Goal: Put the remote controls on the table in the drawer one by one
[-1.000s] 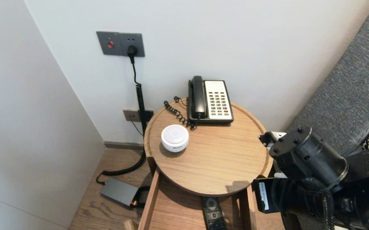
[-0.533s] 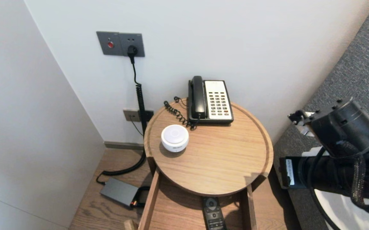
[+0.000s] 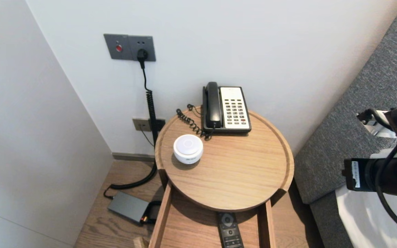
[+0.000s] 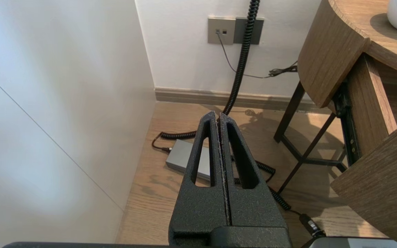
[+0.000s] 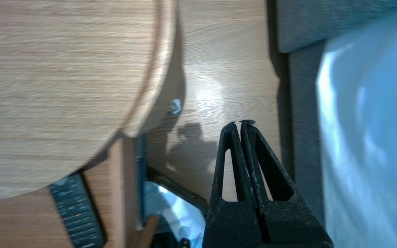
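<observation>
Here, left of the table, the left pincer hangs parked above the floor, its fingers pressed together and empty, over a grey power brick. On the table, a white round speaker sits toward the left and a telephone at the back rim. Under the table's front edge an open drawer holds a black remote, its far end covered by the tabletop. Right of the table, the right pincer, also closed on nothing, hovers over the floor beside the bed.
</observation>
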### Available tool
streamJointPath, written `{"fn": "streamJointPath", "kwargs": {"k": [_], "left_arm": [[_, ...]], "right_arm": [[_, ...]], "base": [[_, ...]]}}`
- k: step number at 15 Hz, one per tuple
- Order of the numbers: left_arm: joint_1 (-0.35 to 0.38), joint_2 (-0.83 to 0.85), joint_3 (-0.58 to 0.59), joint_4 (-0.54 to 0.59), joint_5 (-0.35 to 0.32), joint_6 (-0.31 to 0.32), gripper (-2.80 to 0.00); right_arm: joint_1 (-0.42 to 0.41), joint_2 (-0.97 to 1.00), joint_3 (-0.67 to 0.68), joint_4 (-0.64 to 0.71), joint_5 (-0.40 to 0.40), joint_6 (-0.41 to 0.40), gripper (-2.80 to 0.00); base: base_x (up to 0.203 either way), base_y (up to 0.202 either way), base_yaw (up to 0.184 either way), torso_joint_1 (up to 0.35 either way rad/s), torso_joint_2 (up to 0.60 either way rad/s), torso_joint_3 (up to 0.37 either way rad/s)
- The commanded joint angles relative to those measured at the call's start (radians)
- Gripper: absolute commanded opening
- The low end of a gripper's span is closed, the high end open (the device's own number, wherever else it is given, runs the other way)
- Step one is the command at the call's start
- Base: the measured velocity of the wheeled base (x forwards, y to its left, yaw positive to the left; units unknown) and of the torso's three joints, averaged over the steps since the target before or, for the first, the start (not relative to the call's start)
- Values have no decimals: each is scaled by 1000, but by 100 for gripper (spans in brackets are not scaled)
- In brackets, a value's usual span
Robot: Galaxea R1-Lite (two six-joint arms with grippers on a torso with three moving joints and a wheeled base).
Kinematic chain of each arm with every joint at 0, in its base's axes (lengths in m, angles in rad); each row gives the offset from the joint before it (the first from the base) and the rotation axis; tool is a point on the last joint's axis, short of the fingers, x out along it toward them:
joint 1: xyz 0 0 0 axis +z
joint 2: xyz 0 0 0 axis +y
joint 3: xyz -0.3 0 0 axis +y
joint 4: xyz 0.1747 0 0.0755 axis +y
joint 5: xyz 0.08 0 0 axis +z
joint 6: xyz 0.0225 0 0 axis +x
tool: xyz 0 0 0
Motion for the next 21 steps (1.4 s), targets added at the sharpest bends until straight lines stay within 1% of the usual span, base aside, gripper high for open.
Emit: {"fn": "streamJointPath", "kwargs": {"k": [1, 3, 5, 10, 11, 14, 15, 21], "left_arm": [[0, 0, 14, 0, 0, 0, -280], [0, 0, 14, 0, 1, 0, -280], [0, 0, 14, 0, 0, 0, -280], [0, -1, 14, 0, 0, 0, -280], [0, 0, 14, 0, -1, 0, -280], [0, 0, 14, 0, -1, 0, -280], [0, 0, 14, 0, 0, 0, -280], [0, -1, 14, -1, -1, 0, -280]], "right_arm": [[-32, -37, 10, -2, 15, -17, -280], [-20, -29, -12, -4, 23, -16, -280], [-11, 2, -67, -3, 36, -15, -280], [63, 121, -295, 35, 42, -10, -280], [92, 155, -361, 57, 43, -5, 0], [212, 253, -512, 108, 44, 31, 0], [247, 285, -543, 113, 44, 40, 0], [375, 437, -730, 116, 40, 48, 0]], "base": [[0, 0, 0, 0, 0, 0], [0, 0, 0, 0, 0, 0], [0, 0, 0, 0, 0, 0], [0, 0, 0, 0, 0, 0], [0, 0, 0, 0, 0, 0], [0, 0, 0, 0, 0, 0], [0, 0, 0, 0, 0, 0], [0, 0, 0, 0, 0, 0]]}}
